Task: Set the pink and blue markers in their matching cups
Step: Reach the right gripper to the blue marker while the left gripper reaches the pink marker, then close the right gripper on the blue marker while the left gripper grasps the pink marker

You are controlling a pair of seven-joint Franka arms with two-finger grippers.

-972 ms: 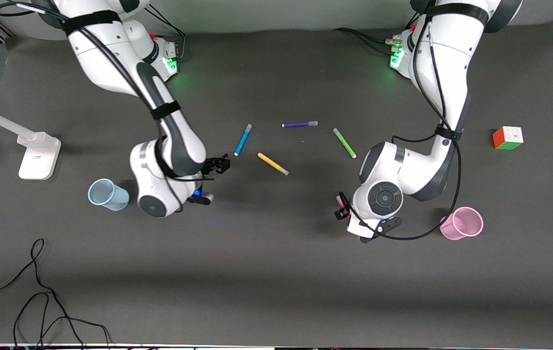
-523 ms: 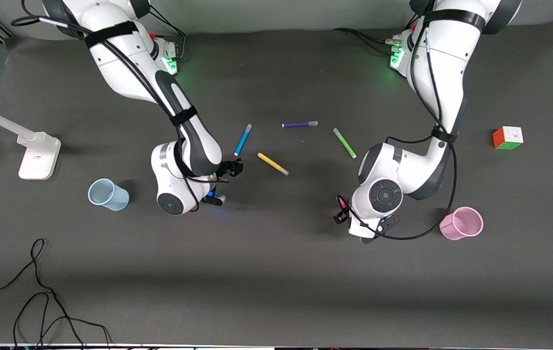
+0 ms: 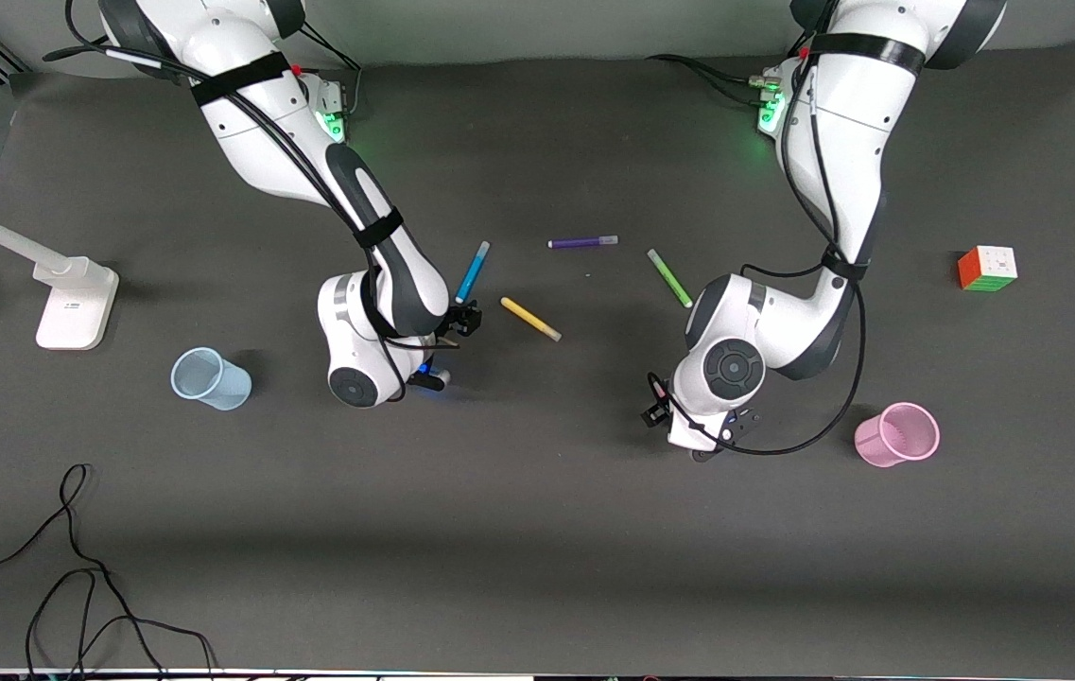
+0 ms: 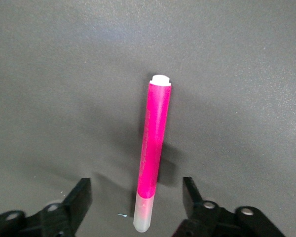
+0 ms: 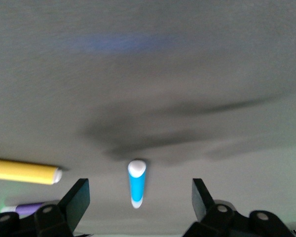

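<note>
The pink marker (image 4: 155, 143) lies flat on the dark mat, its pale cap end between the fingers of my open left gripper (image 4: 136, 186). In the front view the left gripper (image 3: 655, 409) hangs low over the mat and the hand hides this marker. The blue marker (image 3: 473, 272) lies near the table's middle. My right gripper (image 3: 466, 320) is open just beside its nearer end, and in the right wrist view the blue marker (image 5: 137, 187) sits between the spread fingers of the right gripper (image 5: 139, 186). The blue cup (image 3: 209, 378) and the pink cup (image 3: 896, 434) stand apart.
A purple pen (image 3: 582, 242), a yellow pen (image 3: 529, 319) and a green pen (image 3: 668, 277) lie near the middle. A colour cube (image 3: 987, 268) sits toward the left arm's end. A white lamp base (image 3: 76, 303) and loose black cables (image 3: 74, 567) are toward the right arm's end.
My right arm has swung away from the blue cup, up to the blue marker's nearer end. My left hand has shifted slightly over the pink marker. Nothing was grasped.
</note>
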